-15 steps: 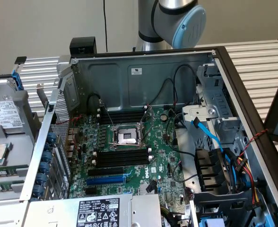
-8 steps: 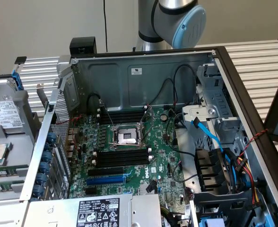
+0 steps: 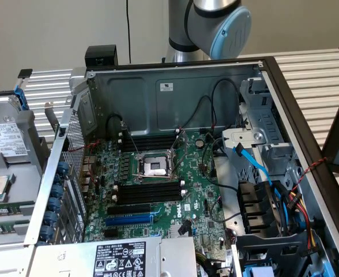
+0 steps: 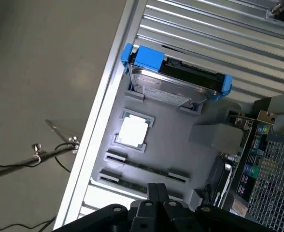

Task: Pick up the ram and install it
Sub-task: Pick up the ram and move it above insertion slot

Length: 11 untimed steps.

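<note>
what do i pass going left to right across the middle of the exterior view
hard drive → row of blue clips on the case edge → cpu socket → blue sata cable → twisted red and black wire

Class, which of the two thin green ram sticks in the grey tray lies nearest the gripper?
The stick farther from the square silver processor, along the tray's outer edge.

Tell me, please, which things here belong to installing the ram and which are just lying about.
For the job: ram sticks; empty black slots; motherboard.
Lying about: hard drive; processor chip; blue cable.
</note>
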### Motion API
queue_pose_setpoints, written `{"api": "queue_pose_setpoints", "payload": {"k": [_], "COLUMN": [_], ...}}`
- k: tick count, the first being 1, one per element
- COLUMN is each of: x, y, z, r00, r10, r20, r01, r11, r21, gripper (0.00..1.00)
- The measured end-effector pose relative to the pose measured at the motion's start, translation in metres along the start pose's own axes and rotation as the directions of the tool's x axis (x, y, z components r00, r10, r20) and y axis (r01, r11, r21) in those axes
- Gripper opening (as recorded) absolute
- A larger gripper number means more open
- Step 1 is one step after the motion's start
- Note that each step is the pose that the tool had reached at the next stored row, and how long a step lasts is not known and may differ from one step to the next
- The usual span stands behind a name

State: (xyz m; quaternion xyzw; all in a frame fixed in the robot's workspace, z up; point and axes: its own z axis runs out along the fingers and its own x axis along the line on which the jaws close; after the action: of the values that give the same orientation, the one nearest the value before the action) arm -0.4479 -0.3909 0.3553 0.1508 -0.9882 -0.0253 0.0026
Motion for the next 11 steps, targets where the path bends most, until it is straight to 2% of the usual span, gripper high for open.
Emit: {"api": "queue_pose_setpoints", "payload": {"k": [3, 6, 11], "x": [0.000, 0.000, 0.000], "y": [-0.0002, -0.0005, -0.0009], "z": [0.0045, 0.0093, 0.0174], "r00": [0.9985, 0.9941, 0.9800], "r10": [-0.054, -0.109, -0.199], "r20": [-0.0026, -0.0053, -0.0093], "r01": [0.054, 0.109, 0.199], "r11": [0.9986, 0.9941, 0.9800], "r21": [-0.0003, -0.0012, -0.0031], "gripper": [0.11, 0.11, 0.11]}}
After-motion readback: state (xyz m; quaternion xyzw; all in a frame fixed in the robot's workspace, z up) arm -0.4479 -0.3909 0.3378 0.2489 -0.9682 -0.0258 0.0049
